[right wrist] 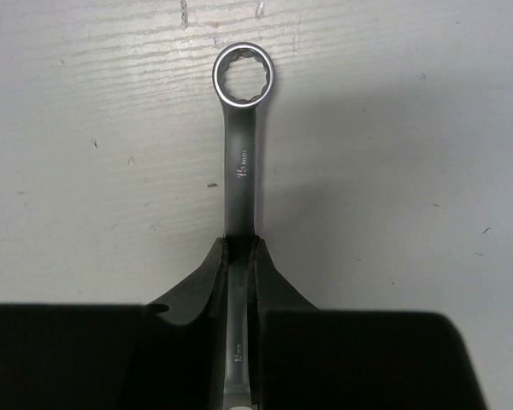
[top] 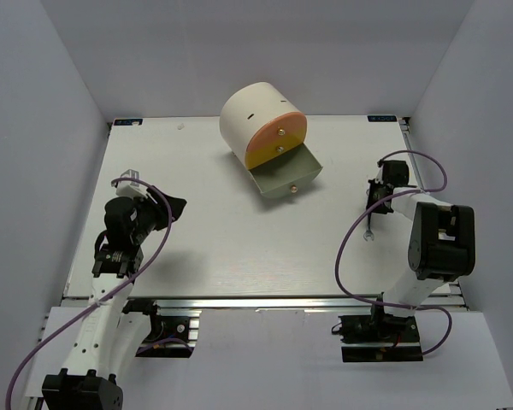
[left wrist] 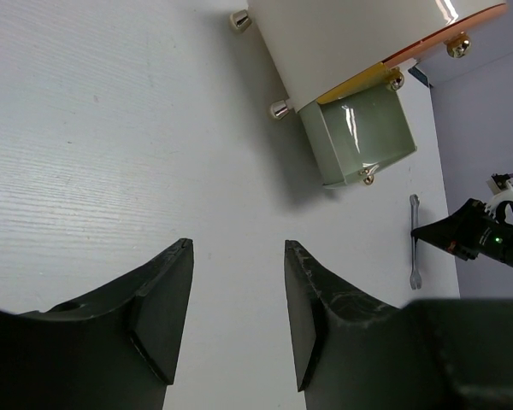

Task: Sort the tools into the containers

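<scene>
A silver spanner (right wrist: pixel 240 162) lies flat on the white table, ring end away from the wrist. My right gripper (right wrist: pixel 240 243) is shut on its shaft. In the top view the right gripper (top: pixel 376 207) is at the right side, with the spanner's (top: pixel 371 229) open end sticking out toward the near edge. The cream cylinder cabinet (top: pixel 252 115) lies at the back centre; its orange drawer (top: pixel 278 135) and yellow drawer (top: pixel 258 159) are shut, and its grey-green drawer (top: pixel 284 177) is pulled out and looks empty. My left gripper (left wrist: pixel 238 248) is open and empty over bare table at the left (top: pixel 175 207). No other tools show.
Purple cables (top: pixel 350 248) loop from both arms. White walls enclose the table on three sides. The left wrist view shows the open grey-green drawer (left wrist: pixel 363 128), the spanner (left wrist: pixel 415 243) and the right gripper's tip (left wrist: pixel 457 232) at the far right.
</scene>
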Available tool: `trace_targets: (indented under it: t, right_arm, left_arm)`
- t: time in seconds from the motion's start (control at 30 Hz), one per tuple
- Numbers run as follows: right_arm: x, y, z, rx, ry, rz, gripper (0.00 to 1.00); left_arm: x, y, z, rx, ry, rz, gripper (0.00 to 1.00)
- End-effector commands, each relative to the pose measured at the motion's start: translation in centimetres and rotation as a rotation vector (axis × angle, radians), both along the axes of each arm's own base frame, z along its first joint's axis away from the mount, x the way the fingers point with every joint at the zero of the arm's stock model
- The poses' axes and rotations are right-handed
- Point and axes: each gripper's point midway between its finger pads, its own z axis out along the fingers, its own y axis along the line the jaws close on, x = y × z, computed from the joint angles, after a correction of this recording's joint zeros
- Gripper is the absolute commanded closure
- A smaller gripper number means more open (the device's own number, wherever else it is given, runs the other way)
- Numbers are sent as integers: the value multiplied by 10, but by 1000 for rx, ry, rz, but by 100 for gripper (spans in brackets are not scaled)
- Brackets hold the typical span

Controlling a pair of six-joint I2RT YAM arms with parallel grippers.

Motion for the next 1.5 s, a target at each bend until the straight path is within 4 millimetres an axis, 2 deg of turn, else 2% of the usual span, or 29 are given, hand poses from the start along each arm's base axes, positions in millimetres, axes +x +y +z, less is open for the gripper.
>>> trace_targets:
  t: [0.0, 0.07, 0.17, 0.53, 0.73, 0.8, 0.93, 0.97, 1.0, 1.13, 1.3, 1.47]
  right_arm:
    - [-16, 3, 0, 12, 41, 46, 100]
    - [-1, 4, 19, 13, -19, 59, 100]
    - [13, 4, 36, 13, -62, 67, 100]
    - [23, 15, 59, 68, -107, 96, 100]
    - [39, 33, 94, 91, -200, 169, 100]
    - [42, 34, 95, 85, -199, 168, 100]
    - [43, 26, 79, 62, -142, 113, 100]
    - [42, 21, 74, 45, -125, 89, 95]
    - [37, 20, 64, 45, -82, 80, 78]
    - [23, 12, 41, 7, -1, 55, 62]
    - [6, 8, 15, -4, 70, 38, 61]
    - [5, 7, -4, -5, 104, 18, 61]
  left_arm:
    - [-3, 0, 5, -5, -11, 3, 43]
    - [-4, 0, 5, -5, -13, 4, 43]
    - [-4, 0, 4, -5, -11, 4, 43]
    - [-7, -1, 2, -11, -10, 0, 43]
    - [-6, -2, 1, -14, -11, -3, 43]
    - [-6, -2, 0, -16, -10, -5, 43]
    - [-7, -2, 1, -13, -11, -1, 42]
    - [-7, -1, 3, -11, -16, 0, 42]
    - [-8, -1, 3, -11, -16, 1, 42]
    - [-10, 0, -2, -10, -4, 4, 42]
    - [-12, -1, -4, -17, 0, 4, 42]
    - [-12, 0, -5, -15, 3, 6, 42]
